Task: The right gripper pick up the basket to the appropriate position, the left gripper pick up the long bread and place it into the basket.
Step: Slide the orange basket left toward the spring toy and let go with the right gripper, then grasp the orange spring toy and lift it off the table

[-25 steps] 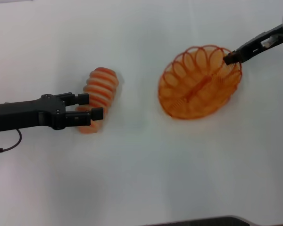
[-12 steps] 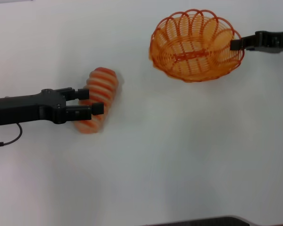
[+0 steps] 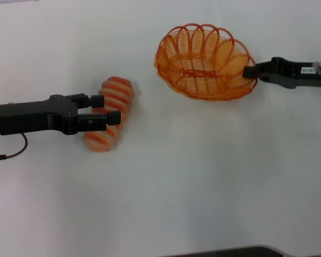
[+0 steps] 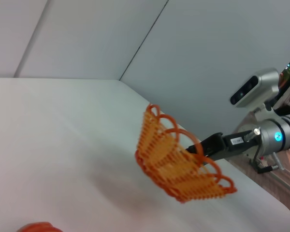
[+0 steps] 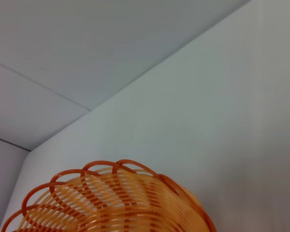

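My right gripper (image 3: 251, 72): clamped on the basket's rim at its right end, holding it tilted above the table (image 3: 203, 187).
Basket (image 3: 203, 61): orange wire, a little right of centre, its opening tipped toward me, well apart from the bread.
My left gripper (image 3: 107, 110): fingers apart, held above the bread.
Bread (image 3: 109, 112): striped orange and cream, lying on the table at left, below my left fingers.
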### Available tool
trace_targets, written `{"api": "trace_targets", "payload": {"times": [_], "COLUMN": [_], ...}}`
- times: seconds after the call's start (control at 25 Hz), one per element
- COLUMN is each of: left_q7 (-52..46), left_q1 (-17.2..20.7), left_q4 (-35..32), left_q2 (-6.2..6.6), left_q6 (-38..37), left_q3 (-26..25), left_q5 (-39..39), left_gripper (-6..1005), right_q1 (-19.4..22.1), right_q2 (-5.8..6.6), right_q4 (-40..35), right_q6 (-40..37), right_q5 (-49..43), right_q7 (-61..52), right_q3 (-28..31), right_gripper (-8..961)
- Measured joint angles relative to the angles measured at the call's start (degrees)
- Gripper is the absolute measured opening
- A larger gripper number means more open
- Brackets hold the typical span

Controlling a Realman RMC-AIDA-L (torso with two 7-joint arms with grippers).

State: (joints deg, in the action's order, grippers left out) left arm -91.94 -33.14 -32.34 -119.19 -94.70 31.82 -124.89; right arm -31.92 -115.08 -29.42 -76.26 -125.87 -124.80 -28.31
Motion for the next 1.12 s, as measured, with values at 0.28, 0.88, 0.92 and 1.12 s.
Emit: {"api": "trace_targets", "payload": {"times": [0.28, 0.88, 0.92, 1.12], "left_q7": [0.0, -1.91, -3.16, -11.55], "left_q1": [0.17, -0.46, -0.74, -1.93], "left_q4": [0.0, -1.61, -2.57, -8.75], "left_q2": [0.01, -0.04, -0.2, -0.9], "left_q6": [-0.04, -1.81, -1.83, -0.65], "left_q3": [0.0, -3.12, -3.12, -2.04], "left_q5": [0.0, 0.29, 0.35, 0.08], "left_gripper": [886, 886, 885, 885], "right_q1": [0.07, 5.36, 6.33, 10.02], "right_q2": [-0.63, 0.04, 0.06, -1.91], "right_q4": [2.79, -0.16, -0.12, 0.53], "right_q6": [3.24, -5.08, -6.73, -14.71], "right_q5": [0.02, 10.53, 13.51, 26.17], "right_q7": [0.57, 15.84, 19.9, 43.05], "right_q3": [0.76, 8.46, 8.86, 8.82], "right_gripper": [213, 667, 671, 684]}}
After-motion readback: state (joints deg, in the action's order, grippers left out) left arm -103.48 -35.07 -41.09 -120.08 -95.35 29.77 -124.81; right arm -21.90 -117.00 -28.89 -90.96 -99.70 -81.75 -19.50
